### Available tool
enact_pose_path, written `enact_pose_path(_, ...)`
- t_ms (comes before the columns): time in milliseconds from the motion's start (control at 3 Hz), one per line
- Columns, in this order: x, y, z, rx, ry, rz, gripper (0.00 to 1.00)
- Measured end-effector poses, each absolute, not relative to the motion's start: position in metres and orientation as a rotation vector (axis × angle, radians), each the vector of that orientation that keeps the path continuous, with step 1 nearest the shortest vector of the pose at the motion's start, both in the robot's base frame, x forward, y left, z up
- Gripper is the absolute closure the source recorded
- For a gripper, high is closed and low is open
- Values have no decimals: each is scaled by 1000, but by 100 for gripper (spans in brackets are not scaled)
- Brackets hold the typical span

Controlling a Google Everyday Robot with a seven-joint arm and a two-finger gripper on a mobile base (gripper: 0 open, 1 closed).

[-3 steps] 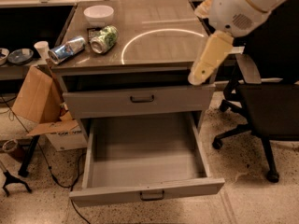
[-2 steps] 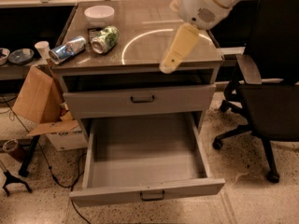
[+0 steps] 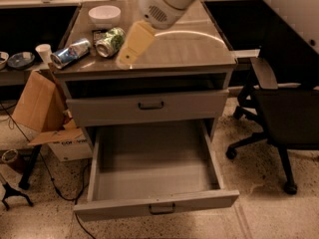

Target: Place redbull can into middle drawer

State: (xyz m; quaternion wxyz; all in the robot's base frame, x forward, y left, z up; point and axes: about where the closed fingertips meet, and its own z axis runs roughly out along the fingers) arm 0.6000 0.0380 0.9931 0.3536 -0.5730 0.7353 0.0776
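The redbull can (image 3: 71, 53), silver and blue, lies on its side at the left edge of the cabinet top. The middle drawer (image 3: 158, 206) is pulled fully open below, and its grey tray shows nothing inside. My gripper (image 3: 130, 50), tan-coloured at the end of a white arm, hangs over the cabinet top. It sits just right of the green-and-white can (image 3: 109, 41) and about a hand's width right of the redbull can. It touches neither can and holds nothing that I can see.
The closed drawer front (image 3: 149, 106) sits above the open one. A white bowl (image 3: 104, 15) stands at the back left of the top. A cardboard box (image 3: 36, 103), a white cup (image 3: 44, 52) and floor cables are at left. An office chair (image 3: 281, 113) is at right.
My arm has swung left across the cabinet top, from past the right front corner to a spot next to the green-and-white can. The cans and drawers have not moved.
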Motion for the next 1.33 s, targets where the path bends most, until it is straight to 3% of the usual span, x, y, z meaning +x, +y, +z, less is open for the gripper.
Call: enact_pose_path(1333,603,75,992,-1503,1829,303,0)
